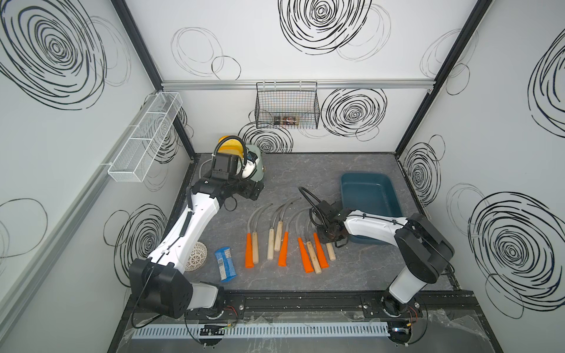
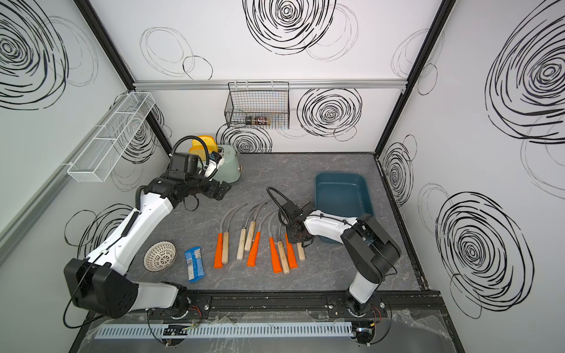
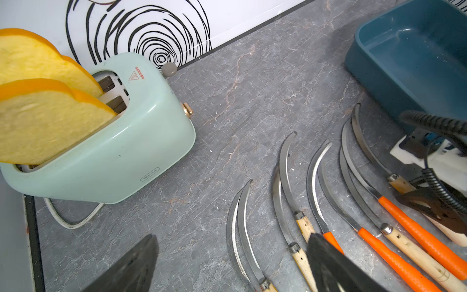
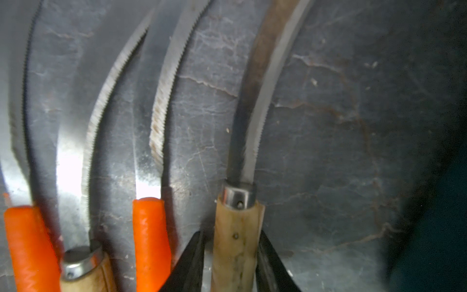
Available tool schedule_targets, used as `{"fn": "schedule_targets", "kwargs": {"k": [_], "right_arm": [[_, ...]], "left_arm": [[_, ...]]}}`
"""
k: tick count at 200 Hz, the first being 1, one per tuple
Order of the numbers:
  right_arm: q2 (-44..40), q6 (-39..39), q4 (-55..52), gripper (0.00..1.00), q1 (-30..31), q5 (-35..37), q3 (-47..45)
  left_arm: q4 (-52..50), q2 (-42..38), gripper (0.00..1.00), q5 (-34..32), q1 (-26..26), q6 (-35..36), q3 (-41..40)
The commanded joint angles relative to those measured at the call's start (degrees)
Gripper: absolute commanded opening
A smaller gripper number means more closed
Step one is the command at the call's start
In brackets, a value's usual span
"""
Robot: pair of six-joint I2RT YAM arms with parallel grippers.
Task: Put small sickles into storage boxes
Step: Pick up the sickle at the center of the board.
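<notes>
Nine sickles (image 1: 283, 249) lie in a loose row on the bench (image 1: 275, 171), a grey slab veined like stone, just below the middle of both top views; none is in the tub (image 1: 373, 192). Their blades are thin grey steel crescents, all curving the same way and finely saw-toothed along the inner edge. The handles are straight: four bright orange with a pebbled skin, five of pale wood with a small metal collar. The tub is dark teal plastic with rounded corners and low smooth walls, and it sits right of centre, just beyond the row's right end. The right hand (image 1: 331, 237) is down over the last sickle (image 1: 330, 252) at that end, the one nearest the tub. In the right wrist view this sickle's blade has a brown, rusty spine. Two dark wedge-shaped fingers (image 4: 192, 265) stand close on either side of its wooden handle, one against the wood and a thin strip of bench showing beside the other, so I cannot tell whether it is pinched. The left hand (image 1: 252, 191) hangs left of centre above the bench, spread wide and holding nothing. Beside it is a glossy mint toaster (image 3: 126, 151) with two spongy yellow slices (image 3: 38, 118) in its slots. At lower left lie a white openwork bowl (image 2: 160, 256) and a crinkled blue packet (image 1: 225, 263).
</notes>
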Motion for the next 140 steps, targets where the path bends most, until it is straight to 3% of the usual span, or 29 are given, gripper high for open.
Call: {"fn": "schedule_targets", "kwargs": {"k": [1, 85, 140], "right_arm": [[2.92, 0.39, -0.16, 0.34, 0.32, 0.62, -0.66], [2.92, 0.63, -0.42, 0.28, 0.37, 2.03, -0.91], [2.23, 0.32, -0.61, 0.17, 0.26, 2.36, -0.74]], "left_arm": [[1.32, 0.14, 0.96, -0.36, -0.38, 1.14, -0.85], [1.24, -0.37, 0.96, -0.64, -0.43, 1.45, -0.83], [1.23, -0.65, 0.96, -0.74, -0.47, 1.35, -0.91]]}}
